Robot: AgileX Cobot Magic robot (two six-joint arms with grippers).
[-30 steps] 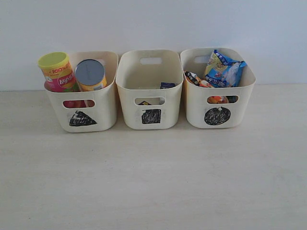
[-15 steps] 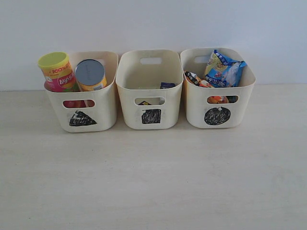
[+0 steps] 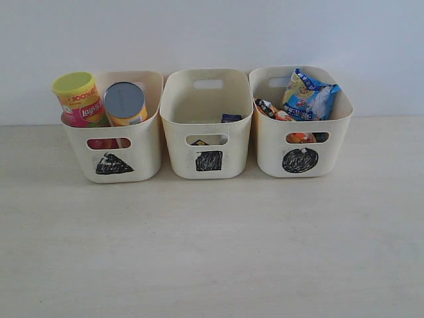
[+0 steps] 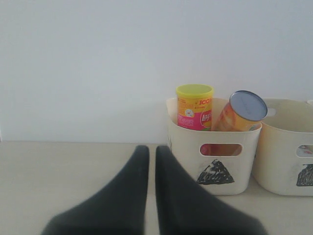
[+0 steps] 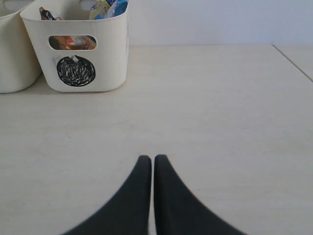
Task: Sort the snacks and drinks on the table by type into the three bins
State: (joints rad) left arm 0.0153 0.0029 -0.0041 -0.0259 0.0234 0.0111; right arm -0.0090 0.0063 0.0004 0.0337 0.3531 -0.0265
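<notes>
cream bins (image 3: 175,132), black marks (image 3: 209,160); pink tube (image 3: 89,112); blue packet (image 3: 306,96)

Pale beige desk (image 3: 212,252), faint grain. Three cream bins in a row: triangle bin (image 3: 142,156), square bin (image 3: 175,142), circle bin (image 3: 268,149).

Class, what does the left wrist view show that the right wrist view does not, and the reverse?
Only the left wrist view: the triangle bin holding the pink tube and yellow-orange tube, plus the left gripper. Only the right: the circle bin with noodle packets, plus the right gripper. Both: the table and part of the middle bin.
</notes>
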